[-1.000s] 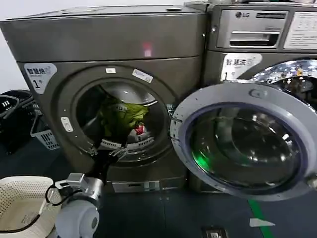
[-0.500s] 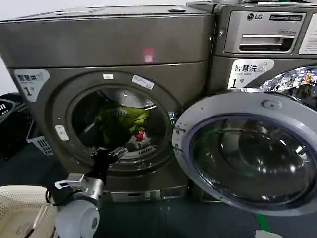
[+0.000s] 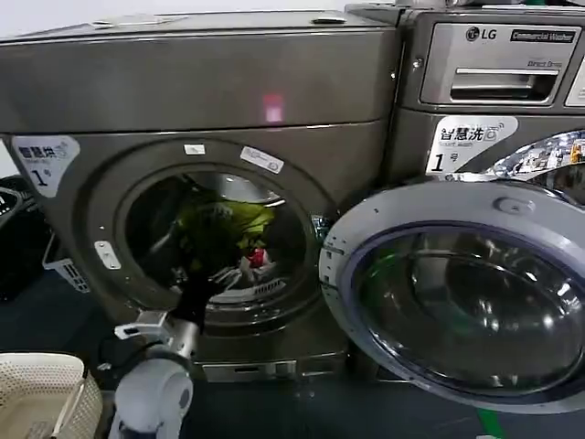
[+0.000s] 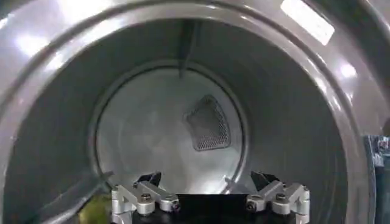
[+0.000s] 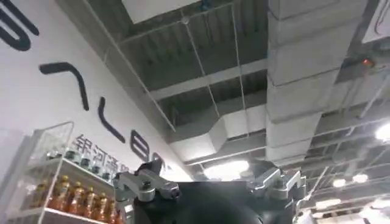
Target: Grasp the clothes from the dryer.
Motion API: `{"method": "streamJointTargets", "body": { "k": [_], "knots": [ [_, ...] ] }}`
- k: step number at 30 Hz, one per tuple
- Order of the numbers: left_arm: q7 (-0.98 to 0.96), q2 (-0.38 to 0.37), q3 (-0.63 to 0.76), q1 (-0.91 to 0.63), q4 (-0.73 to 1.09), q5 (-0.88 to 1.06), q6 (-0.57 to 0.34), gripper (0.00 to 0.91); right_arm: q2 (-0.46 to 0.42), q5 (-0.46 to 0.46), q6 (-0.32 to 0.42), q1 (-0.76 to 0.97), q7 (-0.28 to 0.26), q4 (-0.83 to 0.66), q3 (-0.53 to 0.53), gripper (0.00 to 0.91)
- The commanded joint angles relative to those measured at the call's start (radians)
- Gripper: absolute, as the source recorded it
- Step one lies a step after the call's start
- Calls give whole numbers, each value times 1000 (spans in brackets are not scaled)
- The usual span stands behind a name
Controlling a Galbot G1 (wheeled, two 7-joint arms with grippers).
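Observation:
The dryer (image 3: 201, 82) is the bronze-grey front-loader with a "1" sticker, and its porthole stands open. Inside lie the clothes (image 3: 230, 222): lime-green fabric, with a small red piece (image 3: 259, 257) and white cloth (image 3: 245, 272) below it. My left arm rises from the bottom left. Its left gripper (image 3: 198, 282) is inside the porthole's lower rim, just left of and below the heap. In the left wrist view the left gripper (image 4: 207, 182) is open with nothing between its fingers, facing the drum's back wall (image 4: 164, 134). A green scrap (image 4: 94, 210) shows beside one finger. The right gripper (image 5: 210, 170) points at a ceiling, open.
The dryer's round door (image 3: 457, 293) hangs open to the right, in front of the LG-marked machine (image 3: 494, 73). A white lattice basket (image 3: 37, 389) stands on the floor at the bottom left. Dark baskets (image 3: 14, 210) sit at the far left.
My left gripper has pushed further into the porthole, closer to the clothes. The head view has shifted, so the dryer looks larger and nearer.

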Motion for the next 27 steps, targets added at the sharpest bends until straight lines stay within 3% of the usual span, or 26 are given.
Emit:
{"method": "streamJointTargets", "body": {
  "k": [1,19,27],
  "knots": [
    [1,-4,38,-196,226,-11,-1,907,0,-27,-1,-6,7,-1,11,907],
    [28,-7,136,-657,873,20,-80,907,-15,-20,19,6,1,-38,23,907],
    [94,11,197,-802,1068,-3,-58,907,-14,-18,32,6,-8,-55,35,907]
  ]
}}
